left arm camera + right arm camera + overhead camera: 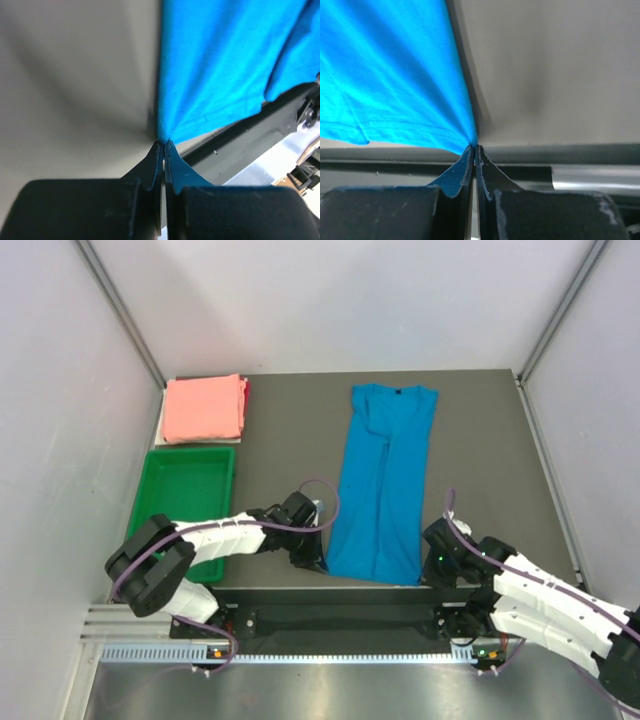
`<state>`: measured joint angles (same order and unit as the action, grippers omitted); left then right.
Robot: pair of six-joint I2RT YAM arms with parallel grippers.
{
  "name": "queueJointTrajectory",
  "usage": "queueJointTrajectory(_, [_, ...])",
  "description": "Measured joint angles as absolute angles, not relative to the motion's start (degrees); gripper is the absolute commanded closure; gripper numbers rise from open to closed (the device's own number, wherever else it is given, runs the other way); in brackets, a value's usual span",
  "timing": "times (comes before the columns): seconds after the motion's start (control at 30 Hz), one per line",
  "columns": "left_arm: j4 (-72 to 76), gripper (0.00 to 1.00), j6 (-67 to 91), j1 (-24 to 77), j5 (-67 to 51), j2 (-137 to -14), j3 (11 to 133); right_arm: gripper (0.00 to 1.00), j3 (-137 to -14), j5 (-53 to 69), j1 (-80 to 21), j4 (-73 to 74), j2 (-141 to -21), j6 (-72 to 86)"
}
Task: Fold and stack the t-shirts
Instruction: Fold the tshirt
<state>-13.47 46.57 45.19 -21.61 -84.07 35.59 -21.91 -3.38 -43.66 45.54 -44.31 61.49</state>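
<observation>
Blue t-shirt (385, 480) hem corners clamped by L pincer (163, 143) & R pincer (474, 146), both reaching inward, low.

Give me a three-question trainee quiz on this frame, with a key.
1. True or false: the pink t-shirt lies folded beyond the green tray.
2. Where do the left gripper and right gripper pinch the blue t-shirt? A) collar B) near hem corners C) sleeves
3. Fill in: the blue t-shirt's collar lies toward the table's ____ edge.
Key: 1 true; 2 B; 3 far.
</observation>
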Motion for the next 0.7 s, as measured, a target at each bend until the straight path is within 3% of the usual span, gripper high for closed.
queueJointTrajectory(0.33, [-14.87,1.0,50.89,52.82,-16.75,-80.51,35.62,1.0,-23.38,-3.11,-44.12,51.64,-38.92,61.21])
queueJointTrajectory(0.7, [-19.4,1.0,49.98,51.27,-15.38,-86.59,43.66,1.0,-30.96,-7.38,-44.14,51.59,-49.65,56.45])
